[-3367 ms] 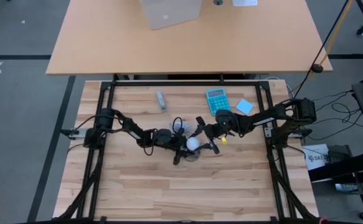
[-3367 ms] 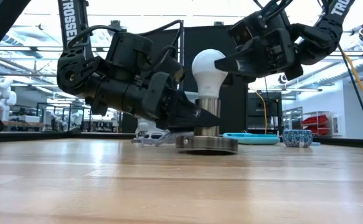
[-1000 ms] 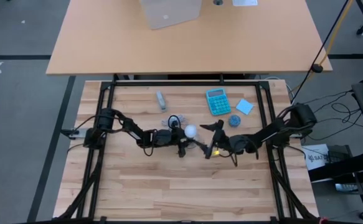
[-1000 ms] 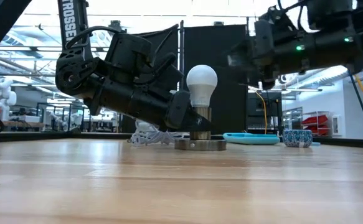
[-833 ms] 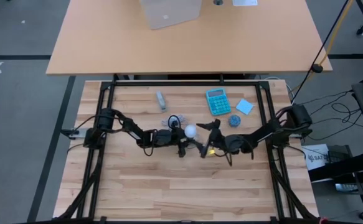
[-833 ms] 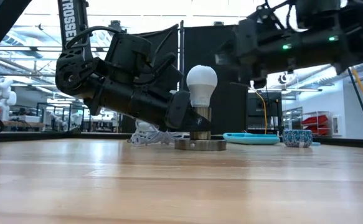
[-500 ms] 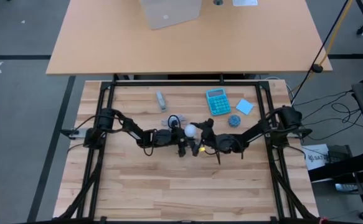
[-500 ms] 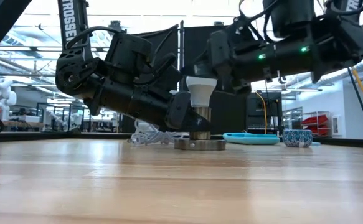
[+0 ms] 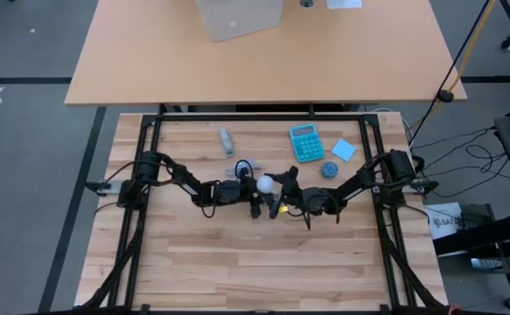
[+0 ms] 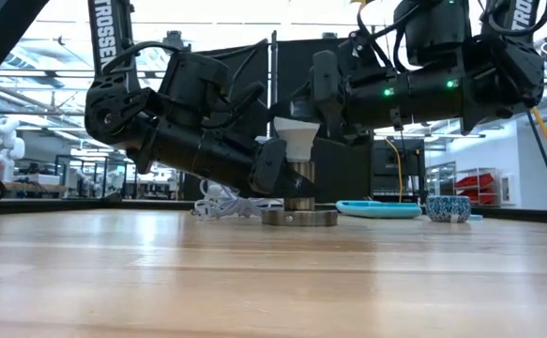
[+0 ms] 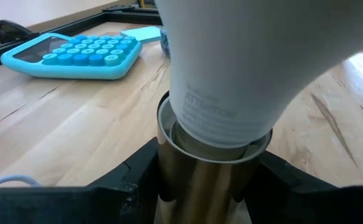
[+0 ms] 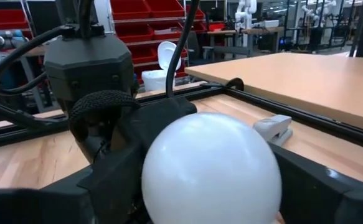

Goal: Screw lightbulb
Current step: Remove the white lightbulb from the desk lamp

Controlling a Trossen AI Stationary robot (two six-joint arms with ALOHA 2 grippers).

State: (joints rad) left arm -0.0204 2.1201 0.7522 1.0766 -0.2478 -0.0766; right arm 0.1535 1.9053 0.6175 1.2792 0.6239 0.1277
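from above, the pale butcher-block wooden table (image 9: 237, 262) sits inside a black metal frame, with a larger light-brown desk (image 9: 150, 61) beyond it on grey floor. the small white pear-shaped lightbulb (image 9: 264, 184) stands near the table's middle. the left gripper (image 9: 253, 199) reaches it from one side, the right gripper (image 9: 276, 188) from the other. a turquoise calculator (image 9: 305, 142), a pale blue square pad (image 9: 343, 150), a small round blue patterned bowl (image 9: 329, 169) and a small grey stapler-like block (image 9: 227, 140) lie farther back.

at table height, the lightbulb (image 10: 296, 139) stands upright in a round grey metal socket base (image 10: 298, 217), its head hidden by the right gripper (image 10: 315, 99). a white coiled cable (image 10: 221, 205) lies behind, and a bright workshop with shelving and ceiling lights shows beyond.

in the left wrist view, the left gripper's dark fingers (image 11: 137, 177) clench the brassy socket sleeve (image 11: 193, 180) just under the lightbulb (image 11: 243, 68).

in the right wrist view, the right gripper's fingers (image 12: 109, 177) flank the lightbulb's round head (image 12: 211, 171); i cannot tell whether they press it. red storage bins (image 12: 150, 15) fill the room behind.
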